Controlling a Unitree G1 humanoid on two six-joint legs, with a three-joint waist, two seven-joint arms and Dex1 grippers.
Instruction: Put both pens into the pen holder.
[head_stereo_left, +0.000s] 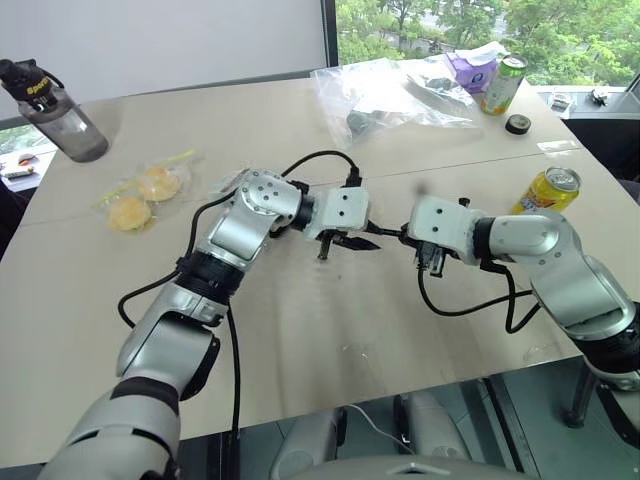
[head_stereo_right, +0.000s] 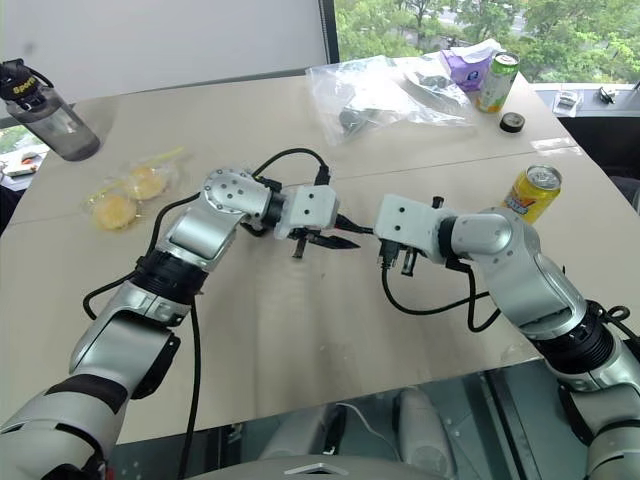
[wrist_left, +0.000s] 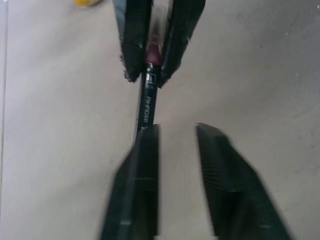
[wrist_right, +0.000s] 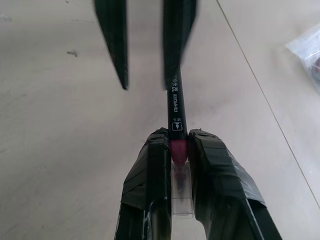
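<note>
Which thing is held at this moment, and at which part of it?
The right tool grips a black pen at its pink end. The left tool is open beside the other end.

The two grippers met tip to tip over the middle of the table (head_stereo_left: 330, 330), the pen (wrist_right: 176, 107) bridging the gap between them. Bare tabletop lay beneath and toward six o'clock, an open lane. At two o'clock a yellow can (head_stereo_left: 548, 190) stood near the right arm. At twelve sprawled clear bags (head_stereo_left: 390, 95), with a green can (head_stereo_left: 503, 84) and tape roll (head_stereo_left: 517, 124) beyond. At ten lay wrapped buns (head_stereo_left: 142, 197), a bottle (head_stereo_left: 55, 112) farther out.
</note>
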